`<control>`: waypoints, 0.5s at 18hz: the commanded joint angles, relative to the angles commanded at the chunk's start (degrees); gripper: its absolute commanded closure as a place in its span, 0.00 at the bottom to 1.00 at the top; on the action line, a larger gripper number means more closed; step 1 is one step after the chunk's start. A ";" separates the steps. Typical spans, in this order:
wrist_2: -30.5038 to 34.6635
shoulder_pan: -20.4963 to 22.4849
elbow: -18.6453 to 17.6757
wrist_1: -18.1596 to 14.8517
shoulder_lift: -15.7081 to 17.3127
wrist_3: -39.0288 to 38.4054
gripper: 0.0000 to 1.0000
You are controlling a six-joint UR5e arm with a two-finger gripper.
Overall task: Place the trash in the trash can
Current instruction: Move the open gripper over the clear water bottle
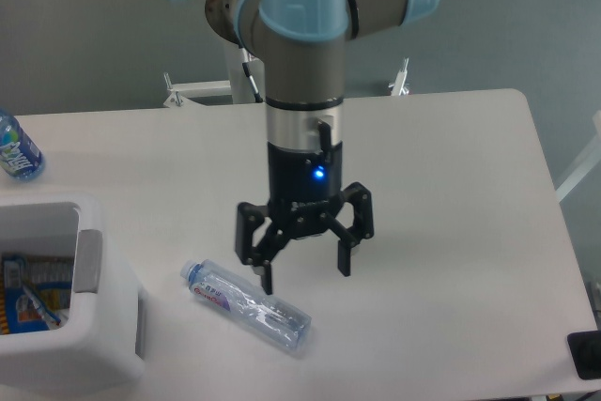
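Observation:
A crushed clear plastic bottle (247, 305) with a pale blue cap and a red-blue label lies on the white table, cap toward the left. My gripper (305, 274) hangs well above and slightly behind the bottle's right half, open, with nothing between its fingers. The white trash can (66, 363) stands at the front left corner of the table; colourful packaging lies inside it. No crumpled plastic wrapper can be made out in this view.
A blue-labelled water bottle (16, 149) stands at the far left edge of the table. A dark object (585, 352) sits at the front right corner. The arm's base rises behind the table's far edge.

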 joint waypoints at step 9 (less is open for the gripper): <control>3.18 -1.32 -2.20 -0.17 -8.87 -0.35 0.00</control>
